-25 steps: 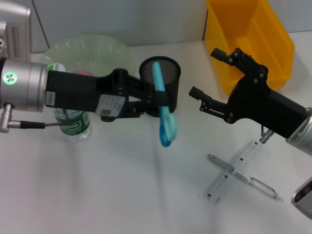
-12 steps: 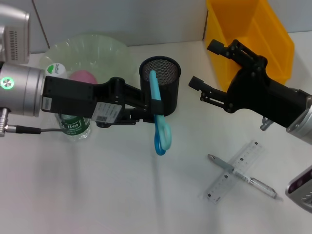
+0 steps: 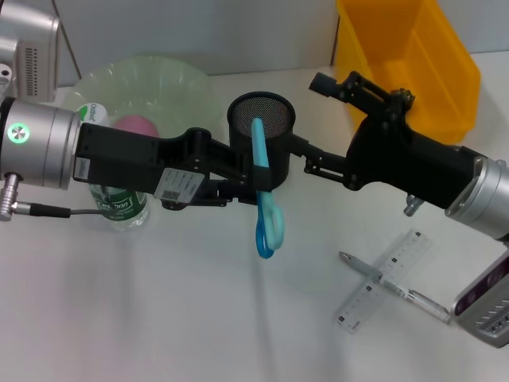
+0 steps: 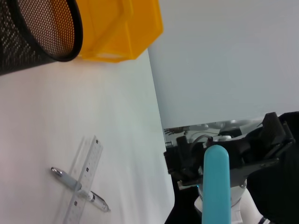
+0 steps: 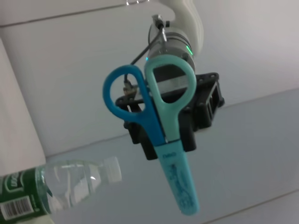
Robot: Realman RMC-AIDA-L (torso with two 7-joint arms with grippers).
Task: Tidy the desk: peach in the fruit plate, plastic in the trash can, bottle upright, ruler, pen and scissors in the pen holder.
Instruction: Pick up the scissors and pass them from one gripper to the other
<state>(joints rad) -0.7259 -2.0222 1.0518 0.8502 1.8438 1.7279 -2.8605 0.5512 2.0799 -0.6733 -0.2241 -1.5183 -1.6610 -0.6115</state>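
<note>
My left gripper (image 3: 261, 177) is shut on the blue scissors (image 3: 268, 227), gripping the sheathed blades just in front of the black mesh pen holder (image 3: 261, 118). The handles point to the front and the tip points to the back. From the right wrist I see the scissors (image 5: 159, 140) and the left gripper (image 5: 174, 125). My right gripper (image 3: 314, 123) stands open just right of the pen holder, facing the scissors. The ruler (image 3: 382, 278) and pen (image 3: 395, 287) lie crossed at the front right. The peach (image 3: 135, 125) lies in the fruit plate (image 3: 151, 76). The bottle (image 3: 119, 208) stands behind my left arm. No plastic is in view.
The yellow trash can (image 3: 413, 56) stands at the back right, behind my right arm. The left wrist view shows the pen holder (image 4: 37, 32), the trash can (image 4: 117, 28) and the ruler (image 4: 84, 182) across the pen (image 4: 77, 189). Bare white table lies in front.
My right gripper has moved left, closer to the pen holder and the scissors. My left gripper dipped down and left with the scissors, then edged back to the right.
</note>
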